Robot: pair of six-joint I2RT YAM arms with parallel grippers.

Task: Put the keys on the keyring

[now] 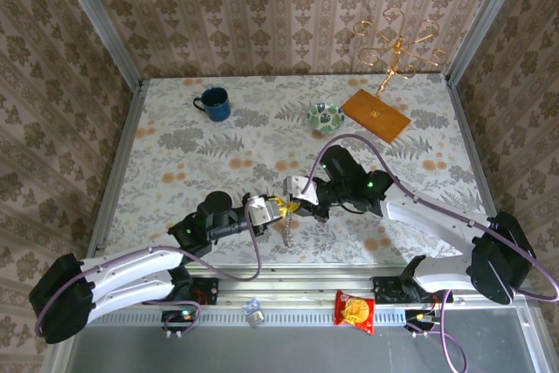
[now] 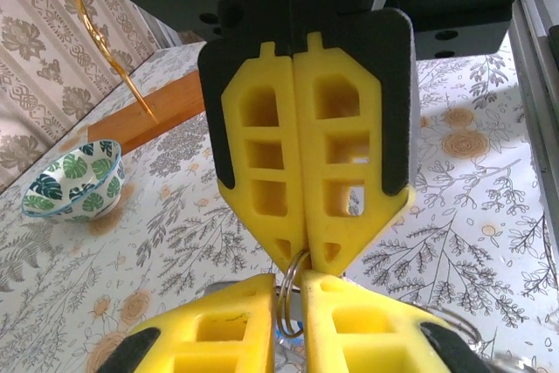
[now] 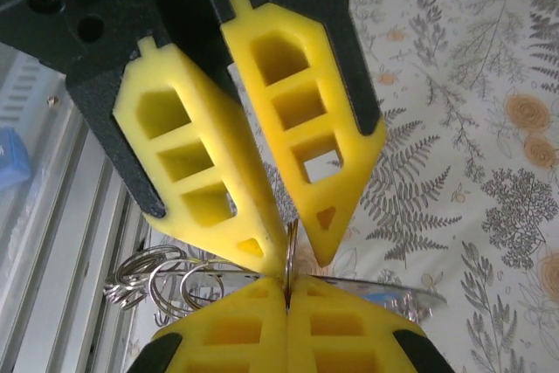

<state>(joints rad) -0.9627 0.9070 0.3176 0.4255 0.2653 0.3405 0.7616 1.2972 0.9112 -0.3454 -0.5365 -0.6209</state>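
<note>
At 11 o'clock on the table (image 1: 175, 163), a blue mug (image 1: 213, 103). Near 6 o'clock, left gripper (image 2: 306, 255) with fingers slightly parted round the thin keyring (image 3: 291, 235). Facing it tip to tip from 3 o'clock, right gripper (image 3: 290, 257) with fingers closed on the same ring. Chain (image 1: 286, 231) dangling beneath.

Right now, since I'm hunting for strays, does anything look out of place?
A red snack packet and what look like the blue-headed keys lie on the metal rail at the near edge, off the table.
</note>
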